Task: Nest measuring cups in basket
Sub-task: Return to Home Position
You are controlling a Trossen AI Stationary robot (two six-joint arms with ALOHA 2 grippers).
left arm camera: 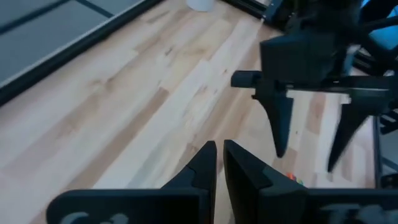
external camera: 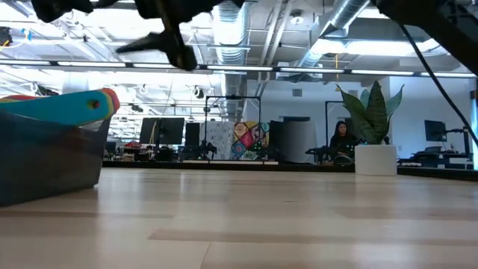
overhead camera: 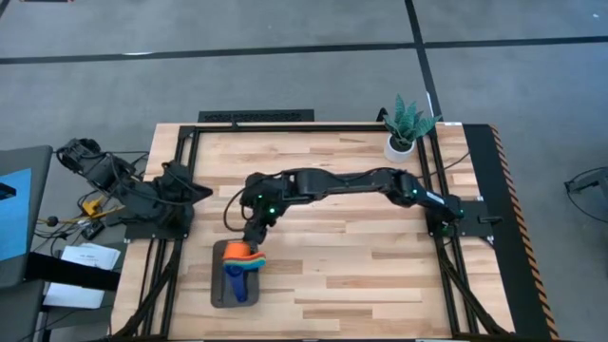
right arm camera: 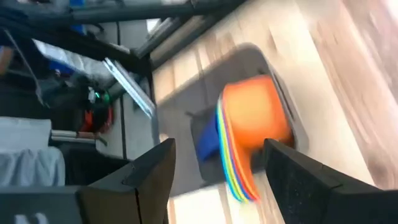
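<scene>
One nested stack of measuring cups sits in the dark basket, toward the left arm's side of the worktop. The orange cup is on top and the handles poke over the rim, so the stack looks heaped rather than sunk deep. The right gripper is moving well above it, fingers apart and empty, straddling the stack in its wrist view. That's high enough: a sideways pull-away wouldn't let one finger clip a handle and tip the cups out, or drag the light basket along. The left gripper waits at its own side, fingers together, clear of trouble.
</scene>
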